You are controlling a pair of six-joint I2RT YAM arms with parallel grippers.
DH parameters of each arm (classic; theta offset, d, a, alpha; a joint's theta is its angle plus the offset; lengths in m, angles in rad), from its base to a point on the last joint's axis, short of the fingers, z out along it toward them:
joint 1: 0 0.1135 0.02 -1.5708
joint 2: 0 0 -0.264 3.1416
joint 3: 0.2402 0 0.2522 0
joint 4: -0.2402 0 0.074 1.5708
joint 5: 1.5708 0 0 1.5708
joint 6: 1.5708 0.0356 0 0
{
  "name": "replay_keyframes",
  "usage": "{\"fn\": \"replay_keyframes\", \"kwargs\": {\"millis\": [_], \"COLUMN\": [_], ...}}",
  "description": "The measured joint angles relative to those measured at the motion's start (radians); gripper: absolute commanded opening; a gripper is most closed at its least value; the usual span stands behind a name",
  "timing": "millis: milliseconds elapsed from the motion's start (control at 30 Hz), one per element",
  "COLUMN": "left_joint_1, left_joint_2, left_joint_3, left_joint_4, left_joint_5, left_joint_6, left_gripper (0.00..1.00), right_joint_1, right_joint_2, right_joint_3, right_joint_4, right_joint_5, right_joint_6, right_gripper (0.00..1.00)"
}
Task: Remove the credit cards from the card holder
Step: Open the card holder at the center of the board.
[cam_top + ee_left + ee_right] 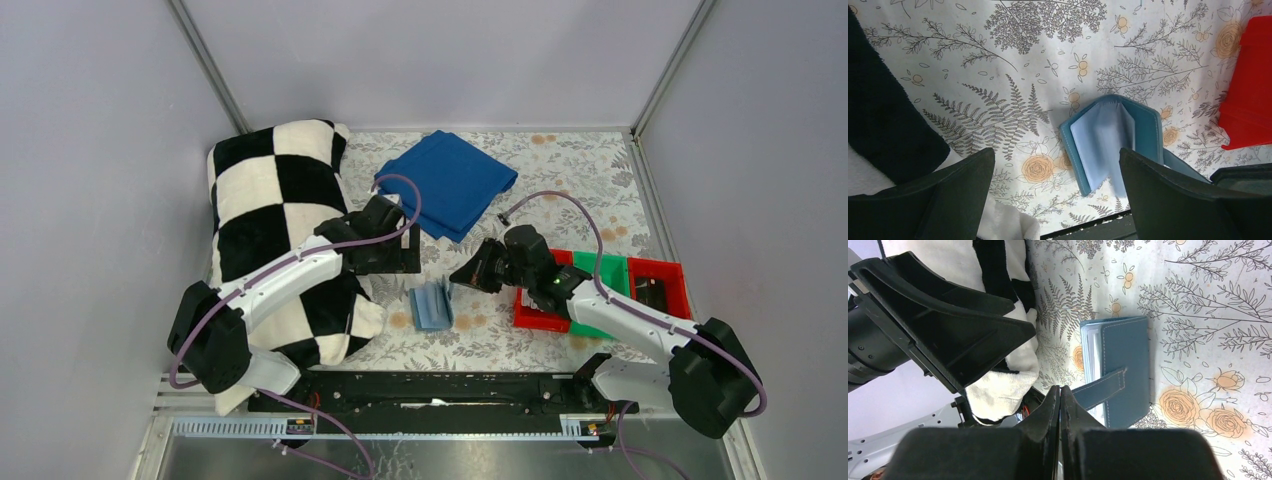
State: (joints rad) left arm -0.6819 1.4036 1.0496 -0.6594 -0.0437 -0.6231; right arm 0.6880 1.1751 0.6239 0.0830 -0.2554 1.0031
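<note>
The teal-blue card holder (432, 305) lies on the flowered tablecloth between the two arms, its cover partly open. Pale clear sleeves (1103, 145) show inside it. The credit cards are hidden; I make out none in the sleeves. My left gripper (1056, 152) hovers just left of and behind the holder (1075, 150), jaws wide apart and empty. My right gripper (1059, 388) is shut, its tip at the holder's right edge. The holder's strap (1103, 386) runs behind one right finger. I cannot tell whether the strap is pinched.
A black-and-white checkered cloth (275, 200) fills the left side under the left arm. A folded deep-blue cloth (450, 180) lies at the back. Red bins (540, 312) (660, 285) and a green bin (600, 268) sit under the right arm. A black rail (430, 385) marks the near edge.
</note>
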Motion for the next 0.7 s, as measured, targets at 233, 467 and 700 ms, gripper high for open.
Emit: {"fn": "replay_keyframes", "kwargs": {"millis": [233,467,700], "left_joint_1": [0.0,0.0,0.0], "left_joint_2": [0.0,0.0,0.0], "left_joint_3": [0.003,-0.01,-0.018], "left_joint_4": [-0.001,0.006,0.005], "left_joint_5": [-0.004,0.016,0.016], "left_joint_6": [-0.001,-0.006,-0.006], "left_gripper": [0.99,0.99,0.99], "right_joint_1": [0.0,0.0,-0.005], "right_joint_2": [-0.002,-0.002,-0.002], "right_joint_3": [0.001,0.0,-0.022], "right_joint_4": [-0.006,-0.036,-0.119], "right_joint_5": [0.002,0.038,0.139], "right_joint_6": [-0.002,-0.019,-0.089], "right_gripper": [0.0,0.0,0.0]}}
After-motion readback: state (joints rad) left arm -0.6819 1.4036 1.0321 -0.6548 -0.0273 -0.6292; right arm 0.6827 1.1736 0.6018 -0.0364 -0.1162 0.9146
